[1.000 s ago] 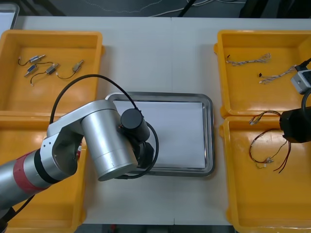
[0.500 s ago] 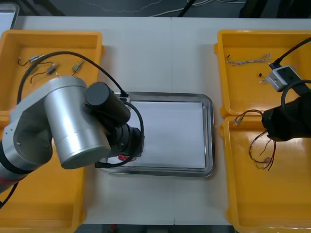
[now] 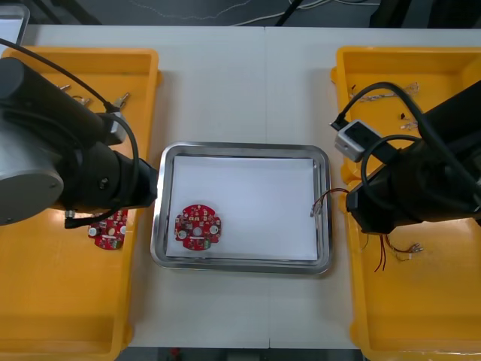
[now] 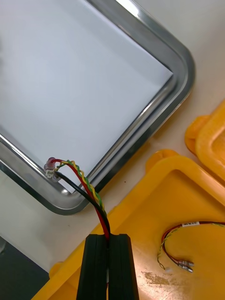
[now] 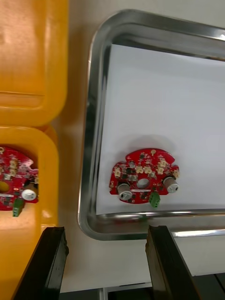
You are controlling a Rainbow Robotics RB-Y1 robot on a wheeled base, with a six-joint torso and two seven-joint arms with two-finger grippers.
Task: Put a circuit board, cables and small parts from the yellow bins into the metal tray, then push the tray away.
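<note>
Left the circuit board (image 3: 198, 226) lying in the metal tray (image 3: 325, 173), near-left corner; pulled the left claw (image 5: 105, 236) back, spread wide, empty. Brought a red and yellow cable (image 4: 79, 180), pinched in the closed right claw (image 4: 108, 240), over the tray's right rim, likely next in.

The tray (image 3: 240, 148) has a polished, mirror-bright metal rim and a matt white lining that looks like paper, while the bins (image 3: 421, 316) are smooth yellow plastic with a soft sheen. The red board (image 3: 198, 226) in the tray carries shiny metal caps and a green plastic block. The cable (image 4: 80, 179) has smooth plastic sleeves, and the table (image 3: 240, 83) is pale and matt.
</note>
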